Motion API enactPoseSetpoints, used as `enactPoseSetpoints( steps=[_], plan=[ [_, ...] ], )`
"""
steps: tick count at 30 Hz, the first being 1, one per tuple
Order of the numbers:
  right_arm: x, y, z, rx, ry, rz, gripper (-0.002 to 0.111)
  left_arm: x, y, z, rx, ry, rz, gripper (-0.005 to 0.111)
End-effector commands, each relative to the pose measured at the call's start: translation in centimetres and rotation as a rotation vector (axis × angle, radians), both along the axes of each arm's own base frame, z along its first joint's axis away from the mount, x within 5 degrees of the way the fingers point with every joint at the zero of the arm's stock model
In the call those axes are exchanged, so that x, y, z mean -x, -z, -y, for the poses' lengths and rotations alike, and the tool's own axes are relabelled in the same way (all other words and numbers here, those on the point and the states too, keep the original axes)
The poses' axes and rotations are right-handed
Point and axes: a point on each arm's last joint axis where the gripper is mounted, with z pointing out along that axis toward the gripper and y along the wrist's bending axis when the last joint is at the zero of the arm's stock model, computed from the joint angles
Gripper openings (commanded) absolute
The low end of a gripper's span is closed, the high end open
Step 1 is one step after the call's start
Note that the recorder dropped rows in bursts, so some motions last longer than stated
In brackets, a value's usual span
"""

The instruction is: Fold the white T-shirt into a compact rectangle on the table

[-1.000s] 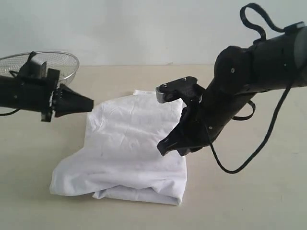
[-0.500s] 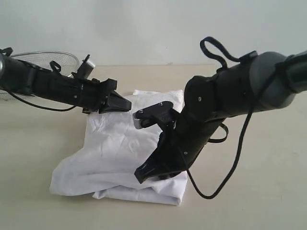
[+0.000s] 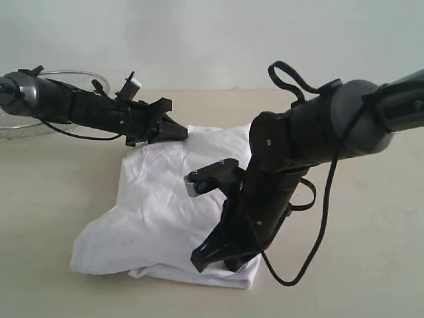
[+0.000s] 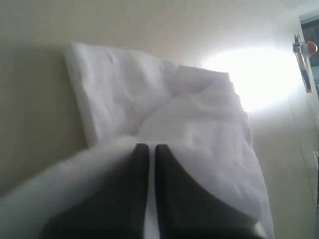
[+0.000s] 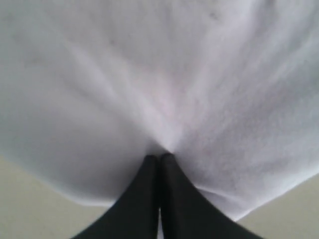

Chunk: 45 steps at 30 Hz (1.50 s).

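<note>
The white T-shirt (image 3: 156, 199) lies partly folded and rumpled on the table (image 3: 371, 278), plain white side up. My left gripper (image 3: 183, 132) is shut, its tip at the shirt's far edge; in the left wrist view its fingers (image 4: 148, 147) lie over white cloth (image 4: 199, 109). My right gripper (image 3: 199, 260) is shut and points down onto the shirt's near right part. The right wrist view has its tips (image 5: 159, 157) pressing into the fabric (image 5: 149, 74), with creases spreading from them. Neither gripper has cloth between its fingers.
A round wire-mesh basket (image 3: 23, 124) stands at the back left, behind the left arm. A black cable (image 3: 311, 258) loops down from the right arm to the table beside the shirt. Bare tabletop (image 3: 53, 199) surrounds the shirt.
The left arm swung in from the left to the shirt's far edge. The right arm dropped and moved toward the front, bringing its shut tips onto the near right part of the shirt.
</note>
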Motion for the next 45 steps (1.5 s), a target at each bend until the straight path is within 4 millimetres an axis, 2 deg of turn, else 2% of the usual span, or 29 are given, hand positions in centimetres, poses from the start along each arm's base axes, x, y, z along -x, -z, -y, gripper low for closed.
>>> enactPoseSetpoints(
  steps=[1,4,7,10,12,14,18,20,22,24,25,26,27,28,30,33,36,40,43,45],
  plan=[
    [1.4,0.1,0.5,0.046,-0.06,-0.11,0.0,-1.5,0.6,0.5,0.004,-0.009,0.017,0.004],
    [1.5,-0.9,0.5,0.032,-0.07,-0.085,0.0,-2.5,0.8,0.7,0.024,-0.017,0.024,0.004],
    [1.5,-3.3,0.5,-0.01,-0.078,-0.009,0.0,-3.0,-0.4,0.7,0.053,0.016,0.058,0.004],
    [0.6,-7.0,0.8,-0.086,-0.057,0.222,0.0,-3.5,-4.0,0.2,0.078,0.064,0.147,0.004],
    [-0.5,-8.7,1.4,-0.117,-0.024,0.371,0.0,-3.4,-6.5,-0.4,0.06,0.111,0.202,0.004],
    [-2.1,-9.6,2.4,-0.13,0.03,0.439,0.0,-2.8,-8.9,-0.9,0.009,0.179,0.241,0.004],
    [-6.3,-9.2,4.9,-0.11,0.139,0.44,0.0,-0.9,-12.6,-1.1,-0.05,0.305,0.274,0.004],
    [-8.1,-8.6,5.3,-0.099,0.159,0.416,0.0,-0.2,-13.9,-0.7,-0.049,0.314,0.286,0.004],
    [-9.7,-7.8,5.2,-0.09,0.154,0.406,0.0,1.0,-14.3,-0.2,-0.051,0.33,0.27,0.004],
    [-11.4,-6.8,4.7,-0.086,0.148,0.393,0.0,3.2,-13.2,0.7,-0.067,0.372,0.197,0.004],
    [-12.1,-6.3,4.4,-0.081,0.138,0.377,0.0,5.1,-12.4,1.4,-0.073,0.414,0.16,0.004],
    [-12.5,-6.0,4.2,-0.079,0.134,0.364,0.0,6.3,-11.9,1.7,-0.073,0.435,0.139,0.004],
    [-12.9,-5.3,4.1,-0.071,0.12,0.343,0.0,8.3,-11.0,2.3,-0.081,0.462,0.112,0.004],
    [-13.1,-4.9,4.0,-0.067,0.112,0.338,0.0,9.2,-10.4,2.5,-0.099,0.456,0.103,0.004],
    [-13.7,-3.4,3.8,-0.056,0.101,0.321,0.0,12.6,-7.6,3.4,-0.166,0.434,0.028,0.004],
    [-14.1,-2.2,3.8,-0.041,0.09,0.313,0.0,16.1,-3.5,4.2,-0.248,0.44,-0.062,0.004],
    [-14.8,-1.5,4.9,-0.025,0.108,0.33,0.0,17.8,-2.2,4.2,-0.211,0.424,-0.11,0.004],
    [-15.8,-0.8,7.3,-0.017,0.173,0.342,0.0,19.1,-1.1,3.7,-0.232,0.426,-0.151,0.004],
    [-16.6,-0.9,8.8,-0.016,0.216,0.387,0.0,19.7,-0.8,3.5,-0.23,0.434,-0.176,0.004],
    [-17.1,-1.6,9.5,-0.021,0.234,0.414,0.0,20.0,-1.3,3.9,-0.159,0.468,-0.169,0.004]
  ],
)
